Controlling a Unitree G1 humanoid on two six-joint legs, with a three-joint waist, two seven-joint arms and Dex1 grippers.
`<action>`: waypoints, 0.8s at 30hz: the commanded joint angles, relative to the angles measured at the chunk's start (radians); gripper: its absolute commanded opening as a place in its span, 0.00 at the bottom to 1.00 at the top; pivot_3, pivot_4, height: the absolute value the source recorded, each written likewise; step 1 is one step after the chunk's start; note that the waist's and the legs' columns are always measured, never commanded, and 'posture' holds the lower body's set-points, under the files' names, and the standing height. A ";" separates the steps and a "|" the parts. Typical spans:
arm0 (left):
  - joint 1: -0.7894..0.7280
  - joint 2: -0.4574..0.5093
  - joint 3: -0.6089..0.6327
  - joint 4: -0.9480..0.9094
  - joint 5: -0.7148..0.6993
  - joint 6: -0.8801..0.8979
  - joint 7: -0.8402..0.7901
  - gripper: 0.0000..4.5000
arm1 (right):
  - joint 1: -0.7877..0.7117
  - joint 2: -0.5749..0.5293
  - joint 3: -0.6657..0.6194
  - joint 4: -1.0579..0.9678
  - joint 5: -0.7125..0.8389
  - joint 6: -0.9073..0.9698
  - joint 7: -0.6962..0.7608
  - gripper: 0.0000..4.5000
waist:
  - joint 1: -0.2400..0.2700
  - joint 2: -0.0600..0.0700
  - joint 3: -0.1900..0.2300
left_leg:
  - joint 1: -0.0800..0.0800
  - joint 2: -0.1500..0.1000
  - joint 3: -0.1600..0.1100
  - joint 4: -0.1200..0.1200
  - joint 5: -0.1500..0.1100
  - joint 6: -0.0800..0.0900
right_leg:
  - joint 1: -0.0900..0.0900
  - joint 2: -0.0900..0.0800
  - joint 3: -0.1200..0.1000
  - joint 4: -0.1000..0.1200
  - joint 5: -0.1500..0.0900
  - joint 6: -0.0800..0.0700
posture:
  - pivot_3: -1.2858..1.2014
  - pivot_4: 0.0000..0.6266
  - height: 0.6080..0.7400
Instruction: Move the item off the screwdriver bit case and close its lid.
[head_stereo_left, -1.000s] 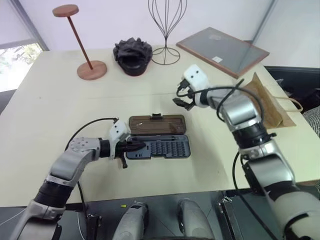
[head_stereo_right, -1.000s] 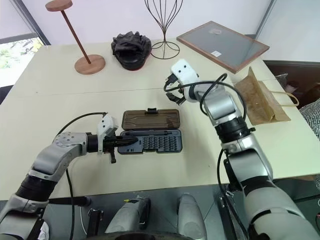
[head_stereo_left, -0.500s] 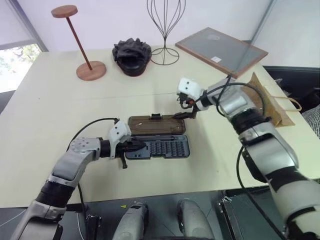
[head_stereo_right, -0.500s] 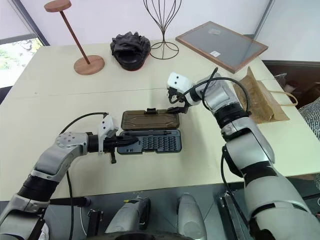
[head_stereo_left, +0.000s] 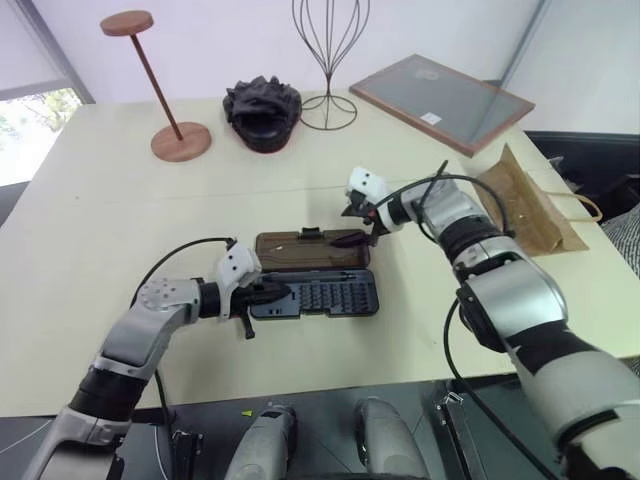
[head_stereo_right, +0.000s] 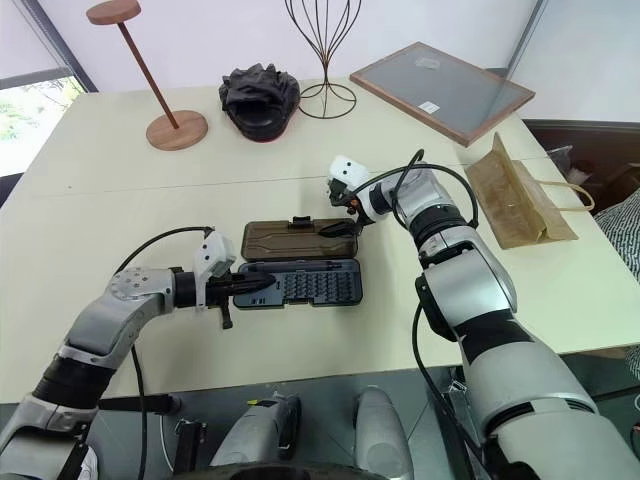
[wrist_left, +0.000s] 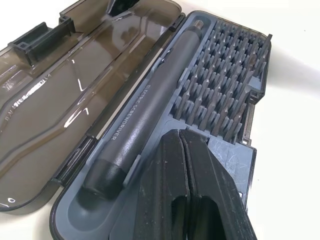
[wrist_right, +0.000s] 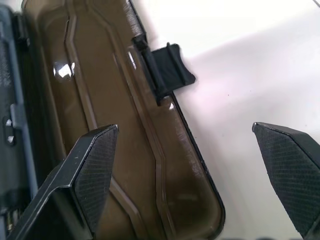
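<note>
On the pale table (head_stereo_left: 90, 200), with the paper bag (head_stereo_left: 520, 200) already well aside, hook your wide-open right gripper (head_stereo_left: 352, 232) under the flat-lying lid (head_stereo_left: 310, 249) while the shut left gripper (head_stereo_left: 272, 293) steadies the case (head_stereo_left: 330, 295).

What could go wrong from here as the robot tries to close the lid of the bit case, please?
1. The open right hand straddles the far edge of the flat-lying lid; its fingers could skid off the smooth panel rather than lift it.
2. The shut left hand rests on the screwdriver bit case at its end; if that hold slips, the case may slide across the table.
3. The left hand lies in the lid's path and could block it.
</note>
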 joint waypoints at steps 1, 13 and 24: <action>0.028 0.012 0.001 0.003 0.014 0.028 0.009 0.00 | -0.045 0.010 -0.036 0.007 -0.007 -0.017 -0.032 0.99 | 0.000 0.000 0.000 | 0.000 0.000 0.000 0.000 0.000 0.000 | 0.000 0.000 0.000 0.000 0.000 0.000 | 0.52 0.24 1.00; 0.033 0.015 0.019 -0.011 0.012 0.043 0.022 0.00 | -0.013 0.031 -0.066 0.042 -0.050 -0.017 -0.092 0.32 | 0.000 0.000 0.000 | 0.000 0.000 0.000 0.000 0.000 0.000 | 0.000 0.000 0.000 0.000 0.000 0.000 | 0.52 0.24 1.00; 0.028 0.023 0.036 0.007 0.017 0.028 0.021 0.00 | 0.037 0.051 -0.031 0.033 -0.109 -0.061 -0.053 0.01 | -0.007 0.000 -0.002 | 0.004 0.001 0.000 0.000 0.000 0.000 | 0.003 0.001 0.000 0.001 0.000 0.000 | 0.52 0.24 1.00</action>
